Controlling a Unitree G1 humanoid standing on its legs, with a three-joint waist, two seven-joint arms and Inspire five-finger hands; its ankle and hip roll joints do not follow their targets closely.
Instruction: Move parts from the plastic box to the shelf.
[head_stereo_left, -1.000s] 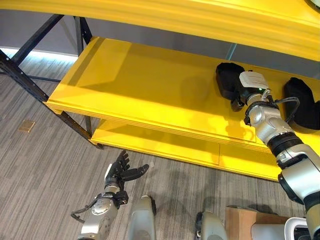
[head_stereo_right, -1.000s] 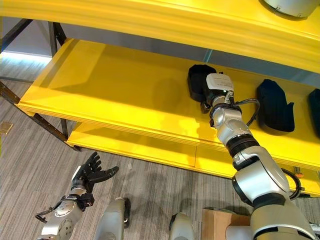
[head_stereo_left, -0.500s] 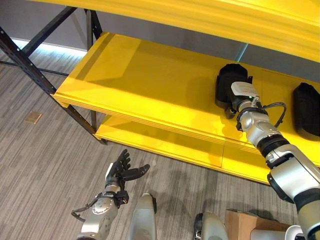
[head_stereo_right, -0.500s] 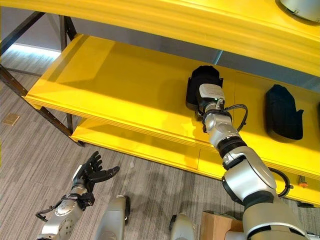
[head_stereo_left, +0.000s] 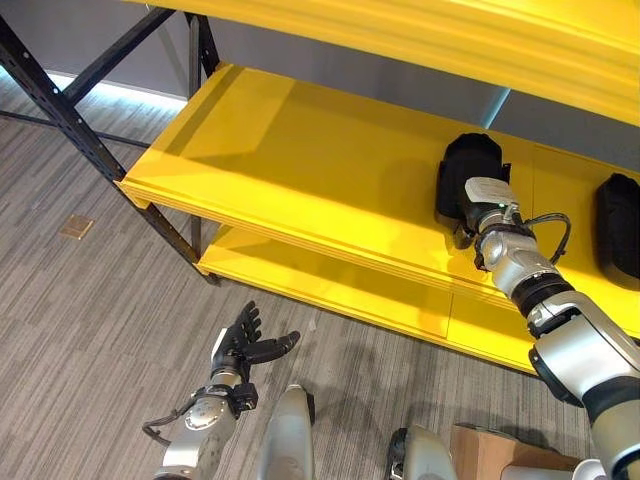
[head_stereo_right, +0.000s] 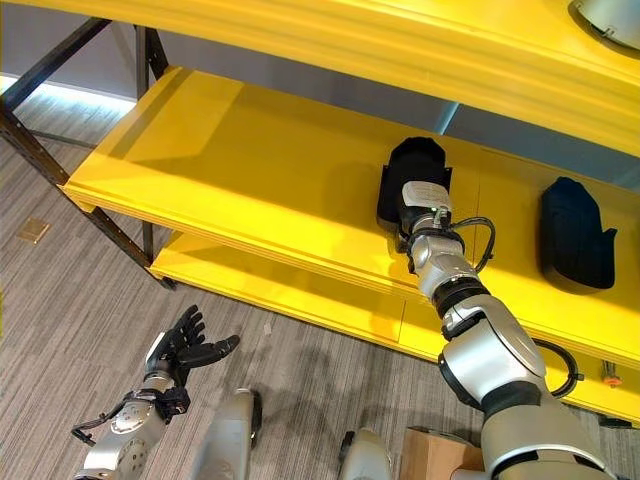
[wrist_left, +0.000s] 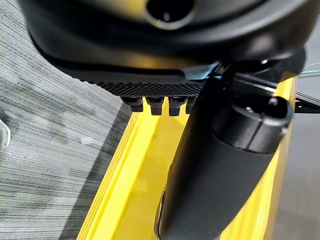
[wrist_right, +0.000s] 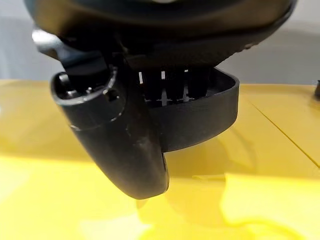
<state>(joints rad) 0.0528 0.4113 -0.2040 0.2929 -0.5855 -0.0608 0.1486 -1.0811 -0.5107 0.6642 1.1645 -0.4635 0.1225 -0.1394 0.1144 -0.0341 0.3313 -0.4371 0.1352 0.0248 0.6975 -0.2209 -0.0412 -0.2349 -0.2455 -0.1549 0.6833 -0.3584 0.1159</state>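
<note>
Two black parts sit on the yellow shelf: one (head_stereo_right: 412, 172) under the right hand, another (head_stereo_right: 575, 230) well apart to its right. The rack shows three yellow boards: a top board (head_stereo_right: 420, 45), the middle shelf (head_stereo_right: 250, 160) and a low board (head_stereo_right: 280, 285). Two hands show: the left hand (head_stereo_right: 180, 345) over the grey floor (head_stereo_right: 70, 300), the right hand (head_stereo_right: 415, 222) at the first part. One small tan square (head_stereo_left: 77, 227) lies on the floor.

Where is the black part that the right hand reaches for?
In the eye views the black part lies on the middle yellow shelf, toward its right side, at the right hand, with another black part further right.
</note>
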